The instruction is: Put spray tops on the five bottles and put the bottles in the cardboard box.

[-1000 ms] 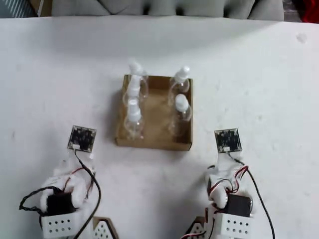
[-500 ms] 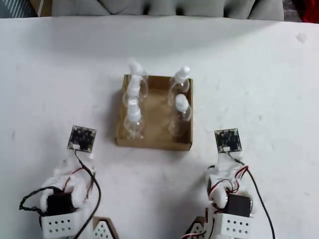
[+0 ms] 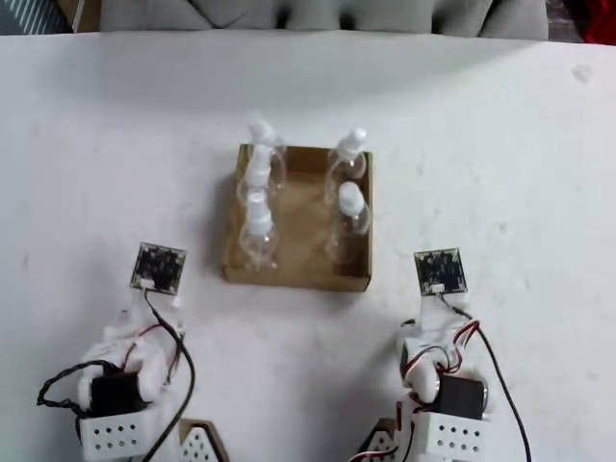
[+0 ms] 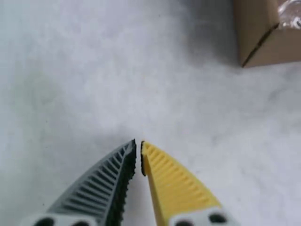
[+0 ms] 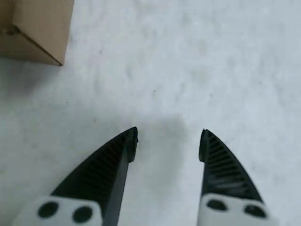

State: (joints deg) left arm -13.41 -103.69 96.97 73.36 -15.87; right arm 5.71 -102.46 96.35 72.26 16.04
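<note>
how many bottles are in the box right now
4 clearly, all upright in the cardboard box: back left bottle, front left bottle, back right bottle, front right bottle. A fifth may be hidden between the left two.

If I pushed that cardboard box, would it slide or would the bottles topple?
Probably slides easily: the cardboard box sits flat on the smooth table. The clear bottles look empty, so light, and rise above its low walls; a sharp shove might tip them.

The cardboard box (image 4: pixel 261 28) is cut off at the edge in both wrist views; the bottles (image 3: pixel 258 192) overlap, their count unclear.
</note>
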